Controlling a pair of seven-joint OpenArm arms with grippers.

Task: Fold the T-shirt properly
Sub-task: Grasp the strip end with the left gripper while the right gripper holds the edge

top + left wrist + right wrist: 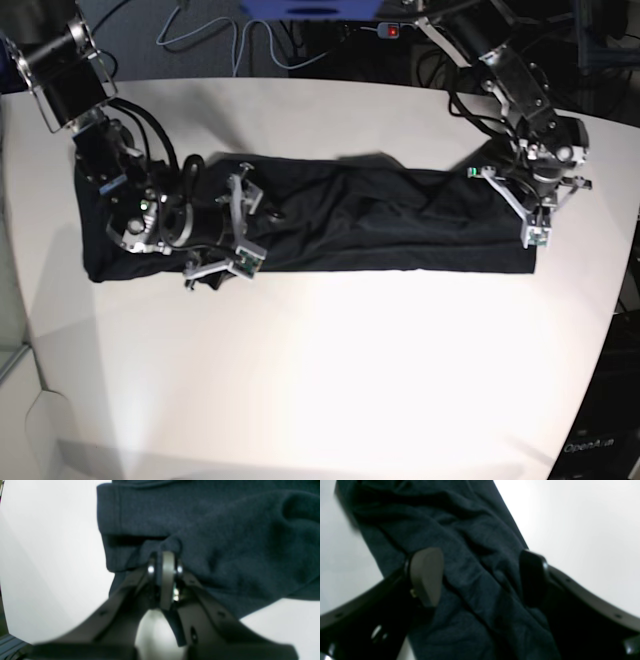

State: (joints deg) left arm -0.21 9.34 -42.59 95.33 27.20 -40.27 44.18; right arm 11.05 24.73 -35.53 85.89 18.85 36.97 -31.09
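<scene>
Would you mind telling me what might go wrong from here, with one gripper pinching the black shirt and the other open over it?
1. The left gripper is shut on only a small pucker of the thin black fabric T-shirt near a hemmed edge; the cloth may slip out when lifted.
2. The right gripper is open, its fingers straddling a wrinkled band; closing here could gather several layers.
3. With only one end held, pulling may drag the shirt across the white table and skew it.

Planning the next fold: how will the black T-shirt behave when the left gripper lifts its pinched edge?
Probably floppy: the T-shirt lies wrinkled and bunches where the left gripper pinches it. It likely drapes and trails rather than lifting flat. It may slide easily on the smooth white table.
</scene>
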